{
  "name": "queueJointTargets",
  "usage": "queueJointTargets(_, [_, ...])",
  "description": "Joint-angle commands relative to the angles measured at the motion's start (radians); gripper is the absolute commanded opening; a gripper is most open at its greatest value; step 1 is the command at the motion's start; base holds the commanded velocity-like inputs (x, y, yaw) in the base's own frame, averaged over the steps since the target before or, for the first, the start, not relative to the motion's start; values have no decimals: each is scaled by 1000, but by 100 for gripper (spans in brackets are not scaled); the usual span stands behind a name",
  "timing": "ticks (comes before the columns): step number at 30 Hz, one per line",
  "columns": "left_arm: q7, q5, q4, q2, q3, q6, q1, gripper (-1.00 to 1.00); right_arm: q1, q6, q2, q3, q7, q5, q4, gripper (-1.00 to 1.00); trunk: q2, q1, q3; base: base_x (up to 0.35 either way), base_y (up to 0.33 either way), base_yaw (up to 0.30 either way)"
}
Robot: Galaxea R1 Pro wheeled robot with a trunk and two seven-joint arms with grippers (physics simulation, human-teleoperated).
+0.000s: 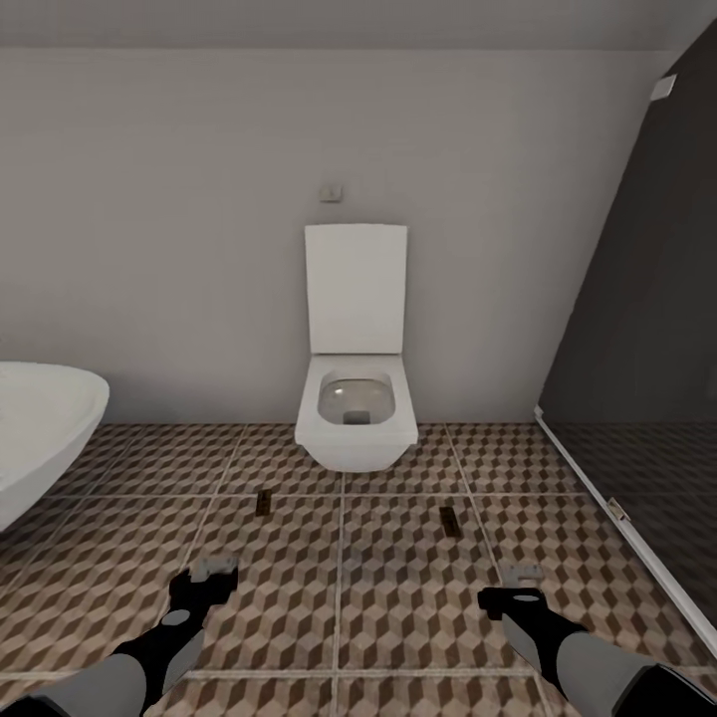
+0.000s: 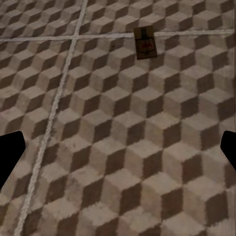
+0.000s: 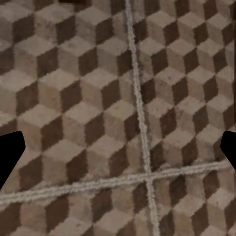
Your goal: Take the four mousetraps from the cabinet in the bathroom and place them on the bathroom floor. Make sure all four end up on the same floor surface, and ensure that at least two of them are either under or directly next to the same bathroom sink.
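A: Mousetraps?
B: Two; left mousetrap [image 1: 265, 501] and right mousetrap [image 1: 449, 520], small brown boards, dark metal, flat on the bathroom floor [image 1: 398, 597] before the toilet [image 1: 356, 418].
A: Fingers?
B: Left gripper [image 1: 211, 578], right gripper [image 1: 510, 588]: both spread, empty.

Soft even light, faint shadows, slight blur

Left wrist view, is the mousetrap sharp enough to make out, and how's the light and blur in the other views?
Left wrist view: soft, the mousetrap a brown board with blurred dark and reddish marks. Head view: even flat light, no glare, two mousetraps as small dark smudges on the bathroom floor, a faint sheen in the toilet bowl. Right wrist view: blurry tiles, grout lines fuzzy.
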Motion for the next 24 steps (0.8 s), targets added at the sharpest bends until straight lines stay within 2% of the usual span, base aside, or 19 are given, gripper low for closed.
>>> queueJointTargets(1, [5, 5, -1, 0, -9, -2, 0, 100, 0, 5, -1, 8, -5, -7, -3, 100, 0, -1, 3, 0, 0, 0])
queueJointTargets(16, [6, 5, -1, 0, -9, -2, 0, 100, 0, 2, -1, 13, -5, -4, -6, 100, 3, -7, 61, 0, 0, 0])
queueJointTargets(24, [6, 7, 0, 0, -7, -2, 0, 100, 0, -9, 1, 18, -5, 11, -7, 100, 5, -11, 92, 0, 0, 0])
